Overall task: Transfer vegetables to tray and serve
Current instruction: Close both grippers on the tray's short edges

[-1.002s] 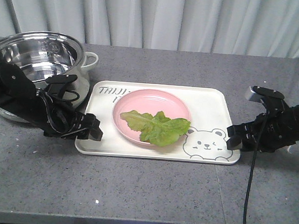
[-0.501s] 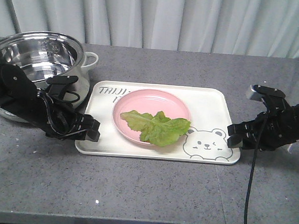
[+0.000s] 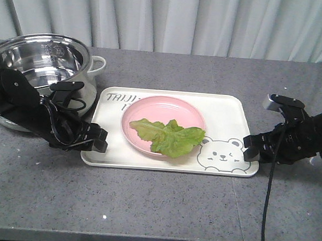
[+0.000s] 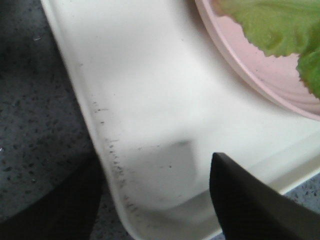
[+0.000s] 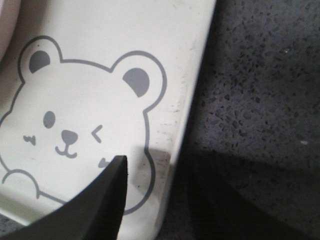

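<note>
The lettuce (image 3: 169,136) lies across the pink plate (image 3: 163,106), and the plate sits mid-tray, so I judge the transfer done and the serving lift in hand. The tray (image 3: 229,115) rests flat on the counter (image 3: 161,208).

Left gripper (image 3: 98,142) is at the tray's near left corner. Its wrist view shows the jaws spread astride the rim, one finger (image 4: 252,202) over the tray floor and the other outside. Right gripper (image 3: 250,149) is at the near right corner beside the bear drawing (image 3: 220,154), jaws likewise spread, one finger (image 5: 95,200) above the bear. Neither pinches anything yet.

To do this well, I would close both sides on the rim together, then raise both ends evenly. The plate is loose and would slide on a tilt, and both holds sit on the near edge, so I expect the far edge to sag.

The pot (image 3: 41,64) stands just beside the tray's left end, close behind my left arm. The right arm's cable (image 3: 266,209) hangs near the tray's right end and could snag.
</note>
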